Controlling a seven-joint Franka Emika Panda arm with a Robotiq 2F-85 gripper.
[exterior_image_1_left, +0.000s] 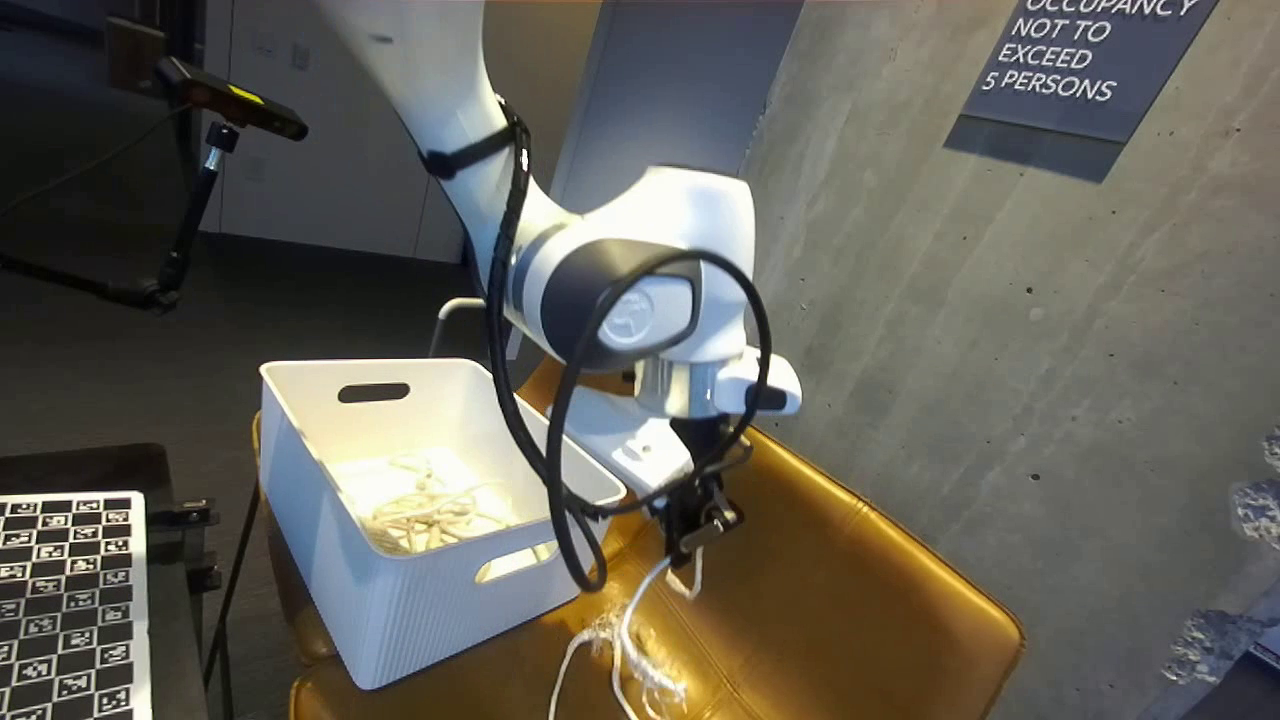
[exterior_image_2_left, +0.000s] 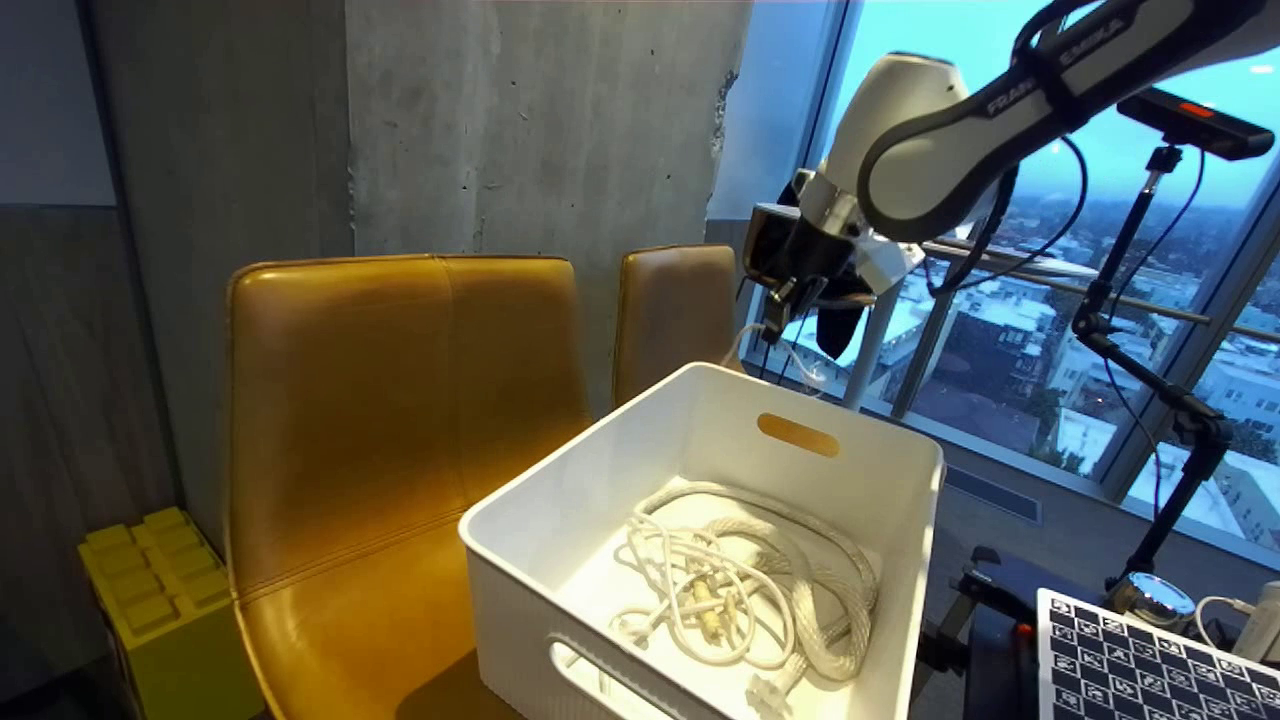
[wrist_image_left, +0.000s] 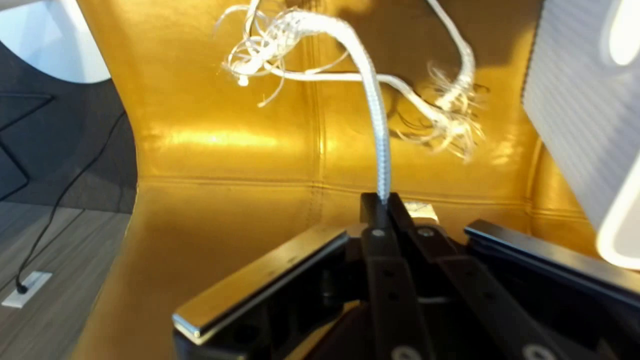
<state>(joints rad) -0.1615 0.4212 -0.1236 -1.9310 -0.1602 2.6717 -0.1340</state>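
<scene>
We've got pincer (wrist_image_left: 381, 210) clamped on white cord (wrist_image_left: 378, 115), upper middle of wrist view, frayed end (wrist_image_left: 280, 37) upper left. Pinch looks narrow, so cord could slip if tugged; frayed end might snag on bin (wrist_image_left: 570, 100), right edge.

"OCCUPANCY NOT TO EXCEED 5 PERSONS" on a wall sign (exterior_image_1_left: 1078, 85); "FRAN… EMIKA" on the arm (exterior_image_2_left: 935, 170).

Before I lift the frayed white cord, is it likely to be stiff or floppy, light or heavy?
The white cord will probably flop, since it bends in a loose curve beyond the end effector. It's likely light, being thin. Its frayed strands might snag.
</scene>
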